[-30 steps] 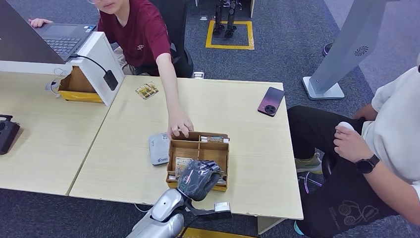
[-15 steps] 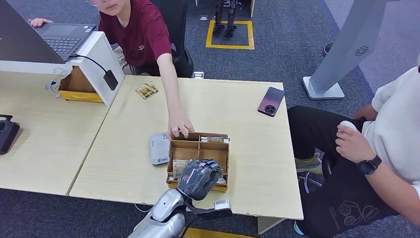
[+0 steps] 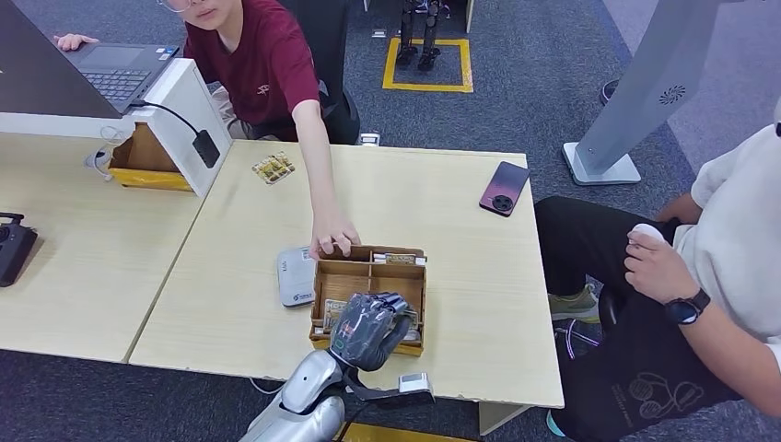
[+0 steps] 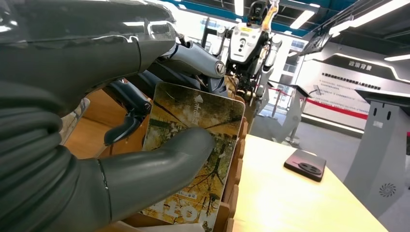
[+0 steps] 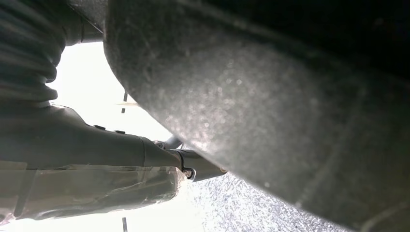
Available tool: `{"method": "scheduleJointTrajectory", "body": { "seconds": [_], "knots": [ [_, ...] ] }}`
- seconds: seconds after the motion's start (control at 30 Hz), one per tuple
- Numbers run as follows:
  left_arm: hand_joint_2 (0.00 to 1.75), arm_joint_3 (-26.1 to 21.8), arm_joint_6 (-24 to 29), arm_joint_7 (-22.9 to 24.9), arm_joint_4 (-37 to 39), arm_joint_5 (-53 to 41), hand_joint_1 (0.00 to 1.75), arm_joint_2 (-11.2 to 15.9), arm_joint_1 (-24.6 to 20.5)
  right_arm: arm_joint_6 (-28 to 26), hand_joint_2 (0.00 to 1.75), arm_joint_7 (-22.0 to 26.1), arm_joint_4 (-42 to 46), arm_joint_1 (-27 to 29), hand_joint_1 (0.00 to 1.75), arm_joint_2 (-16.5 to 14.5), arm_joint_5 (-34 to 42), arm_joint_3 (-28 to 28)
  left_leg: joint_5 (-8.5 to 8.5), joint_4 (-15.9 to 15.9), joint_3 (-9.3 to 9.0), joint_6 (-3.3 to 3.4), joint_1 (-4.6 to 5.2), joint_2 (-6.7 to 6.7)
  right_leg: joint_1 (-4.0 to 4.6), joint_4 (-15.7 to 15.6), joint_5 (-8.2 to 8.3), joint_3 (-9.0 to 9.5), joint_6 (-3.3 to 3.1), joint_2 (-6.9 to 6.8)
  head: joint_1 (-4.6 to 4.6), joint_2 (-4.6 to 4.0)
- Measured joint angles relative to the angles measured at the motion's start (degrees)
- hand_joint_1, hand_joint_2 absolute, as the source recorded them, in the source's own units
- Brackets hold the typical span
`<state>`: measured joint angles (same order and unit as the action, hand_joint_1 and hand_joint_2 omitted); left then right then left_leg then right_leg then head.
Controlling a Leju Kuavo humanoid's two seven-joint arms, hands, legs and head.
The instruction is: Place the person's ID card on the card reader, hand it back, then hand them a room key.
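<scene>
On the picture card (image 4: 196, 154) in the left wrist view we make out large pale characters near its lower edge, seen upside down, and small print near its top; neither is clear enough for us to read.

Two people (image 3: 267, 64) – one laptop (image 3: 115, 69); one phone (image 3: 504, 188), one card reader (image 3: 296, 275), two wooden boxes (image 3: 370, 278)

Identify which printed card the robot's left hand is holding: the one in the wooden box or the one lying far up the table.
The card in the wooden box: the left hand pinches it, while the other card lies untouched near the white stand.
</scene>
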<state>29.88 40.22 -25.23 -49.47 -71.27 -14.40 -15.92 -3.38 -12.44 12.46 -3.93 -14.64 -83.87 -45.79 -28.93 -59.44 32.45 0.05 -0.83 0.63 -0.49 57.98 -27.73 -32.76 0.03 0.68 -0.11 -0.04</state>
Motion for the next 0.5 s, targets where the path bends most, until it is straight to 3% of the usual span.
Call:
{"method": "scheduleJointTrajectory", "body": {
  "seconds": [0.5],
  "knots": [
    [1.75,-0.2,0.0,-0.3,-2.3,1.0,1.75,0.0,0.1,0.0,1.75,0.0,0.0,0.0,0.0,0.0,0.0,0.0,0.0,0.0,0.0,0.0,0.0,0.0,0.0,0.0,0.0,0.0,0.0,0.0,0.0,0.0]
  ]
}}
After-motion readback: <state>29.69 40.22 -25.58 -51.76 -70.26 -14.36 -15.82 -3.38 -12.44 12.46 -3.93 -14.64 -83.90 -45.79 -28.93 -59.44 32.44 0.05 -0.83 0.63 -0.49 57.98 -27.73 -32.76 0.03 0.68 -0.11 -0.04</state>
